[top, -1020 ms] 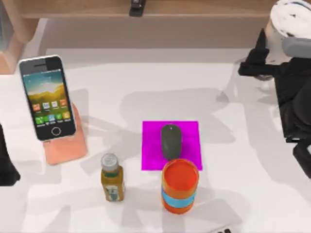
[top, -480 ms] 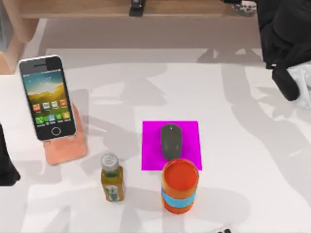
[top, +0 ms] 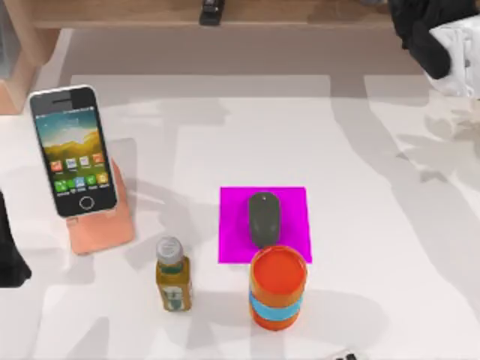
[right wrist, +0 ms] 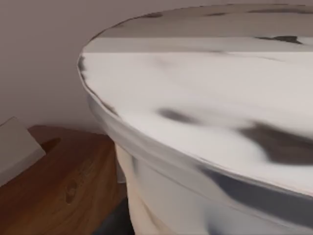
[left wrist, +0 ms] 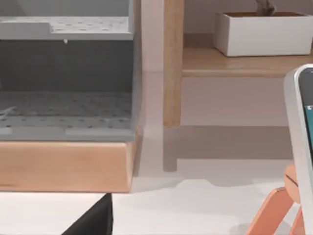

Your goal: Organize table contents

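The white-edged smartphone point(top: 73, 150) leans on an orange stand point(top: 101, 225) at the left of the white table point(top: 375, 225); its edge point(left wrist: 299, 147) also shows in the left wrist view. A dark grey mouse point(top: 263, 217) lies on a magenta pad point(top: 292, 210) mid-table. My right arm point(top: 420, 26) reaches over the wooden shelf point(top: 150, 11) at the back right. Close before its wrist camera is the milk-tea cup point(right wrist: 205, 112), white lid uppermost, above the shelf board point(right wrist: 58, 186). The gripper holds it, its fingers hidden. My left arm point(top: 6, 255) stays parked at the left edge.
An amber bottle point(top: 172, 276) and an orange can with a blue band point(top: 278, 287) stand near the front, just in front of the pad. A small black object point(top: 212, 11) sits on the shelf. A grey bin point(left wrist: 66, 73) stands on a separate wooden base left of the shelf, and a white planter point(left wrist: 264, 32) occupies the shelf's left end.
My right arm has swung from the table's back right up and back over the shelf, taking the milk-tea cup with it. Everything else has stayed put.
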Robot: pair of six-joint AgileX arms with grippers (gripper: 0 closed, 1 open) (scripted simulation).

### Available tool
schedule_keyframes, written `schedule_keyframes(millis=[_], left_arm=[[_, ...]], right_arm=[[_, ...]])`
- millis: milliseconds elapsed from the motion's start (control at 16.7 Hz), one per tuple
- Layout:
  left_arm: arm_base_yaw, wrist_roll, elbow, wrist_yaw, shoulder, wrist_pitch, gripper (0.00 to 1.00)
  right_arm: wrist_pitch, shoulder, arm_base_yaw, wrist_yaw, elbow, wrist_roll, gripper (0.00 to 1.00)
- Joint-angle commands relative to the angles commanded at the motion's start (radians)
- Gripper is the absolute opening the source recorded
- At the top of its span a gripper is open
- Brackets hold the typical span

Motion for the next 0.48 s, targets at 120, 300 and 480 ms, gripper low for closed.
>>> schedule_keyframes(millis=[120,300,480], left_arm=[[0.0,0.0,0.0,0.0,0.0,0.0,1.0],[0.0,0.0,0.0,0.0,0.0,0.0,1.0],[0.0,0.0,0.0,0.0,0.0,0.0,1.0]], right_arm=[[-0.079,0.018,-0.006,-0.01,0.052,-0.001,0.0],[-0.155,0.036,-0.01,-0.022,0.099,-0.001,0.0],[-0.171,0.04,-0.011,-0.024,0.109,-0.001,0.0]])
